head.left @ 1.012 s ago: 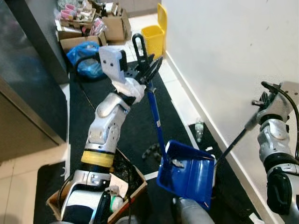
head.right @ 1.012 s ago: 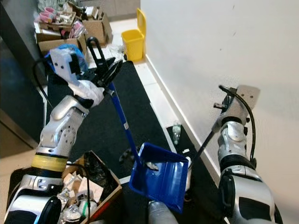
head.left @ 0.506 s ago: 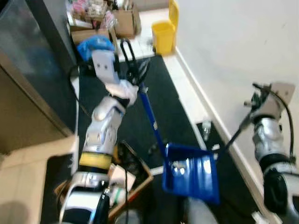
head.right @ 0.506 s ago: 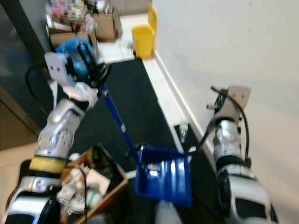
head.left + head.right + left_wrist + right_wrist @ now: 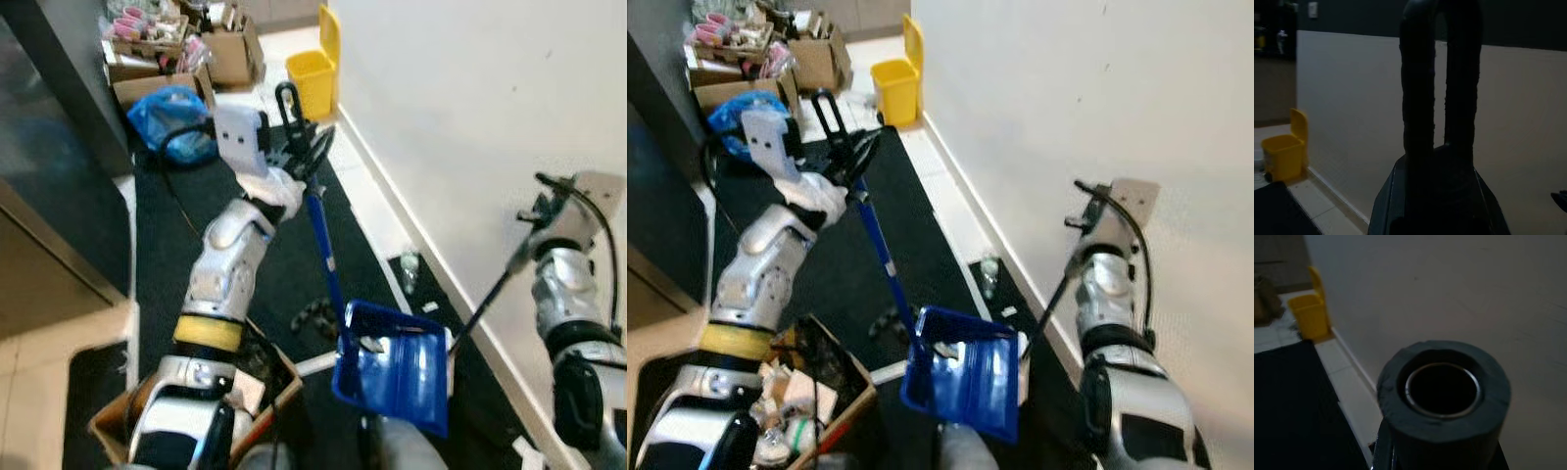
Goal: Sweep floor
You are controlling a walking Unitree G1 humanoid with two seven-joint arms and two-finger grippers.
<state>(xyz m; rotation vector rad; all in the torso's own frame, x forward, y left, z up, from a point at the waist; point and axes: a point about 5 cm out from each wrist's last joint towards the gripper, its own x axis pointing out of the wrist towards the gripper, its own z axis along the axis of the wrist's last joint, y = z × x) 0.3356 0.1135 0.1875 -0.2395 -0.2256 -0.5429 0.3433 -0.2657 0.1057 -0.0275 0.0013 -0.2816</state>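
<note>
Black mat (image 5: 269,264) beside white wall (image 5: 470,117), yellow bin (image 5: 313,80) beyond

The dustpan (image 5: 392,377) hides the broom (image 5: 490,294) head and the floor behind it. Small bits in the pan are too tiny to tell. The right gripper (image 5: 549,211) fingers are in view above the wrist. The box (image 5: 265,392) is partly cut off.

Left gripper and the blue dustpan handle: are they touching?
Touching. In the left eye view the left gripper has its black fingers closed around the top of the dustpan handle.
</note>
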